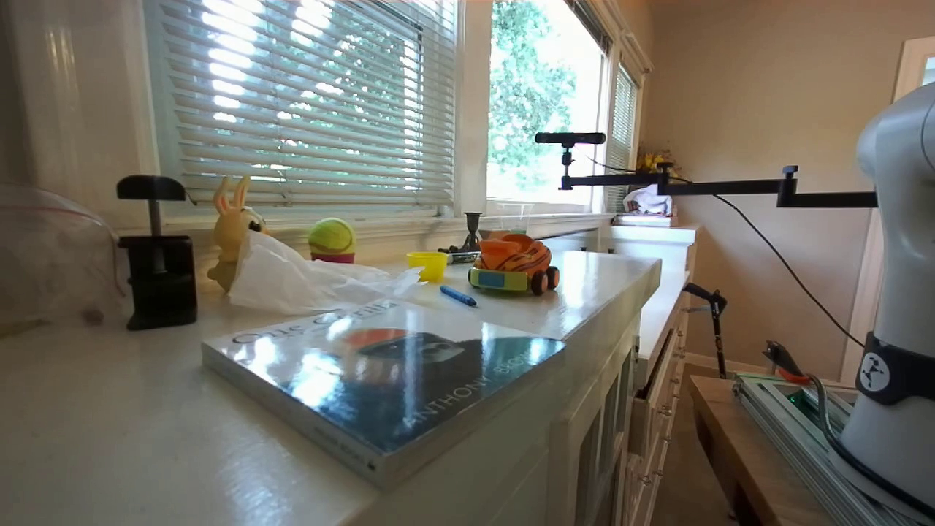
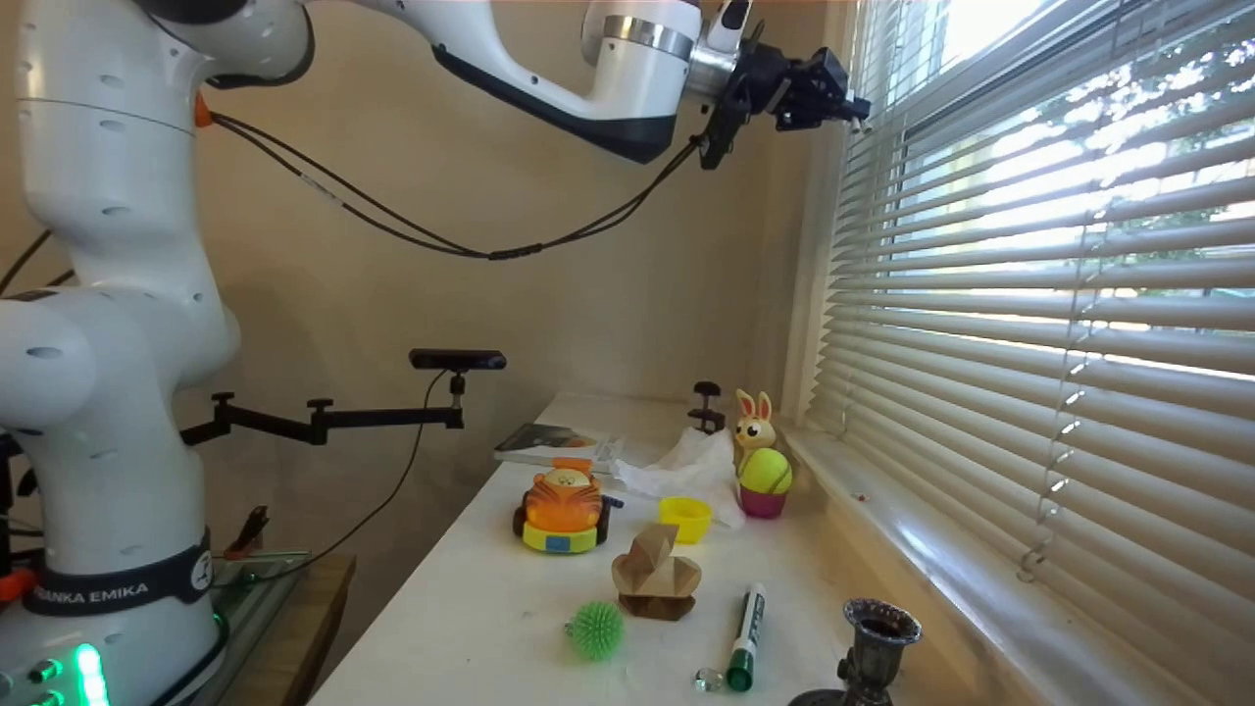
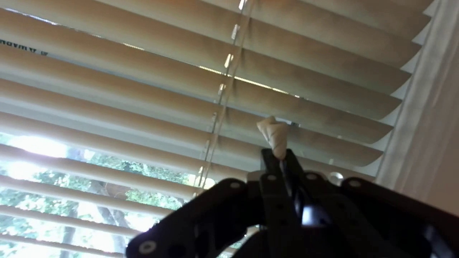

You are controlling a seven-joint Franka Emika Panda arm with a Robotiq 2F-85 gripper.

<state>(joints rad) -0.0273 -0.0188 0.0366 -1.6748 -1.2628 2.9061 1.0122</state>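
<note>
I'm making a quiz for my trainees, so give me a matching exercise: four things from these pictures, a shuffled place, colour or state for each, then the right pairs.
1. small pale piece
2. toy car
3. marker
4. yellow-green ball

A. lying flat, white and green
B. atop a magenta cup
C. held in the gripper, before the blinds
D. mostly orange, on wheels

Pairs: 1-C, 2-D, 3-A, 4-B
</note>
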